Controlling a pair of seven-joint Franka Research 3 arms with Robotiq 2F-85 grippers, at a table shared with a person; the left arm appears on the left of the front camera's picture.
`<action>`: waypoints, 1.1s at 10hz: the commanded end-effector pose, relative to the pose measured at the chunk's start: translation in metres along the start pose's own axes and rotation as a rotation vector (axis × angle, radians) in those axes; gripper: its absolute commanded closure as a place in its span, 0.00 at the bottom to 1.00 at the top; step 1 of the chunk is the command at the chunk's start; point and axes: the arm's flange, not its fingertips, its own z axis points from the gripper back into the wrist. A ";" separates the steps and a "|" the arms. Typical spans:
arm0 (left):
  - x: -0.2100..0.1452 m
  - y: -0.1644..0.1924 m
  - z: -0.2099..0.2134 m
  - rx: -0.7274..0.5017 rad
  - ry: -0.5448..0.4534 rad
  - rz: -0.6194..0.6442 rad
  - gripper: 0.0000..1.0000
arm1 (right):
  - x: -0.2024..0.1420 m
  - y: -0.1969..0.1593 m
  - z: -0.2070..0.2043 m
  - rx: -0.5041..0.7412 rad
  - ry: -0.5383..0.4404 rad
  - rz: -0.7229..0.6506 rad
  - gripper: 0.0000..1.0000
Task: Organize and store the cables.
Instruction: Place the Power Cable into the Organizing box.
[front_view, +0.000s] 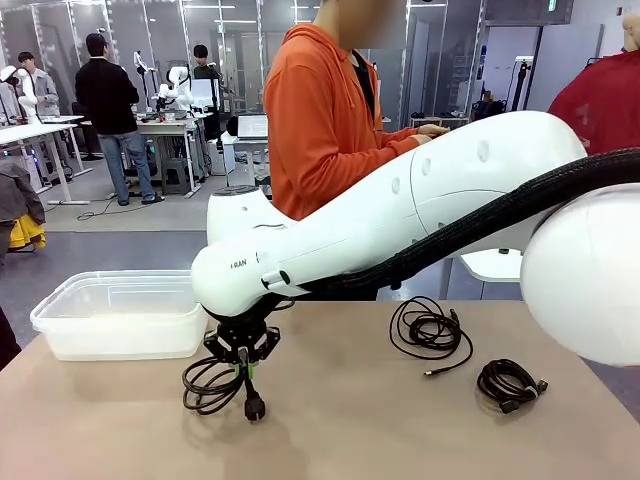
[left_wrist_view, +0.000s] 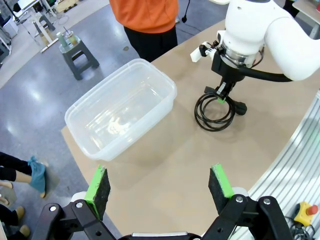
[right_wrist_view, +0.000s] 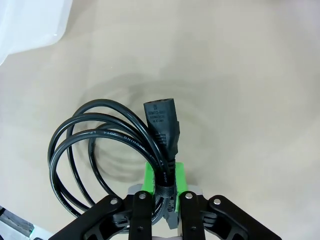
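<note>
My right gripper (front_view: 241, 362) is shut on a coiled black power cable (front_view: 210, 386) just behind its plug (front_view: 254, 407), low over the table's left part. In the right wrist view the green pads (right_wrist_view: 176, 176) clamp the cord, the plug (right_wrist_view: 162, 120) points away and the coil's loops (right_wrist_view: 75, 145) hang to the left, with a faint shadow beneath. From the left wrist camera the same coil (left_wrist_view: 215, 111) hangs under the right gripper (left_wrist_view: 222, 93). My left gripper (left_wrist_view: 159, 184) is open, high above the table, holding nothing. Two more cables lie on the right: a loose coil (front_view: 430, 330) and a small tied bundle (front_view: 510, 382).
A clear plastic bin (front_view: 60, 318) stands at the table's left far corner, just left of the held cable; it also appears from above (left_wrist_view: 165, 85). A person in an orange hoodie (front_view: 320, 120) stands at the far side. The right arm's white links (front_view: 420, 210) span the middle.
</note>
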 end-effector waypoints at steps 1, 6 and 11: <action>0.000 0.001 0.001 0.002 0.001 -0.012 0.00 | -0.009 -0.008 -0.007 0.039 -0.011 -0.020 0.81; 0.000 0.001 0.001 0.002 0.001 -0.012 0.00 | -0.012 -0.009 -0.003 0.032 -0.029 -0.025 0.28; 0.000 0.001 0.001 0.002 0.001 -0.012 0.00 | -0.016 -0.033 0.019 0.067 -0.040 0.008 0.03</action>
